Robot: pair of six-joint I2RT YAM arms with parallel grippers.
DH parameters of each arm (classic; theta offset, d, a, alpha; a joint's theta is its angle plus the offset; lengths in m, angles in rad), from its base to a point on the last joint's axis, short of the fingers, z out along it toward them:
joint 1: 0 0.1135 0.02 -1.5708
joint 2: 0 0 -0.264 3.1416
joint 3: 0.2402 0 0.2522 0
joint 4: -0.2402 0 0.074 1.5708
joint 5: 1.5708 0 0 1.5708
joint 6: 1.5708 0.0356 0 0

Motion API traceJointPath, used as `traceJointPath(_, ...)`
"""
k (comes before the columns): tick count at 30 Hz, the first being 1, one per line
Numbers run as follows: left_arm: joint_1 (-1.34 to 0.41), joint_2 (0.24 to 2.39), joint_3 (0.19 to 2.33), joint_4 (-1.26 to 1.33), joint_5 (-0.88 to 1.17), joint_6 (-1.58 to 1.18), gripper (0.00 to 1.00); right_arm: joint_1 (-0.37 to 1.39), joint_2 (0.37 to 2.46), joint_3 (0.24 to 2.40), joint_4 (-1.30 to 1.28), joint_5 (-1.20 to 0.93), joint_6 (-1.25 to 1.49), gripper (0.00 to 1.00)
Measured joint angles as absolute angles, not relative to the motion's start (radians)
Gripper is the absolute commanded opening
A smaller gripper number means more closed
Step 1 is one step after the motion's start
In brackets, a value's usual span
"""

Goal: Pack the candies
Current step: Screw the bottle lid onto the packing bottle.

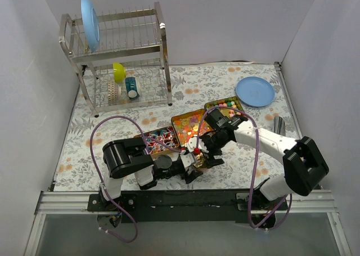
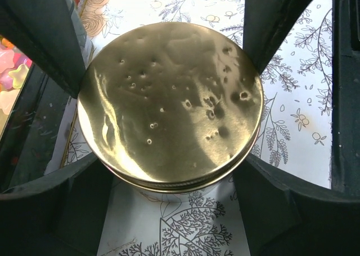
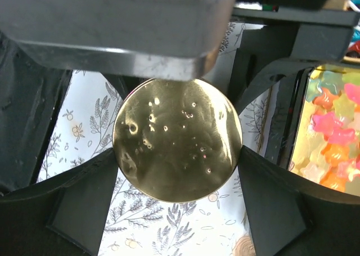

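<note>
Gold lid (image 2: 169,104) near table (image 1: 84,149) front edge; left fingers (image 2: 39,42) closed around the jar's body, right fingers (image 3: 270,211) on the lid's rim; candies (image 1: 188,124) in trays (image 1: 174,122) mid-table; likely the unscrewing step; next needs one twisting, one bracing.

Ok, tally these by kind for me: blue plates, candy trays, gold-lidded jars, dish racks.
Blue plates: 2
Candy trays: 3
Gold-lidded jar: 1
Dish rack: 1
Total: 7

Star-shaped candies (image 3: 332,135) in pink, orange and yellow are lying heaped just beside the right gripper (image 3: 177,155). More of them, in mixed colours, are sitting in a tray beyond it.
</note>
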State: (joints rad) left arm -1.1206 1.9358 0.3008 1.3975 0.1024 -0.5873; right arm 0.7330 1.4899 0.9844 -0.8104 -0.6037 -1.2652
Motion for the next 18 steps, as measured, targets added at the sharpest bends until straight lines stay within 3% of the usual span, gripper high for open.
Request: traceJointPath(18,-1.115,1.906,0.269,1.391,0.086,-0.608,0.00,0.771,1.316,0.778,-0.447,-0.470,-0.612,0.52)
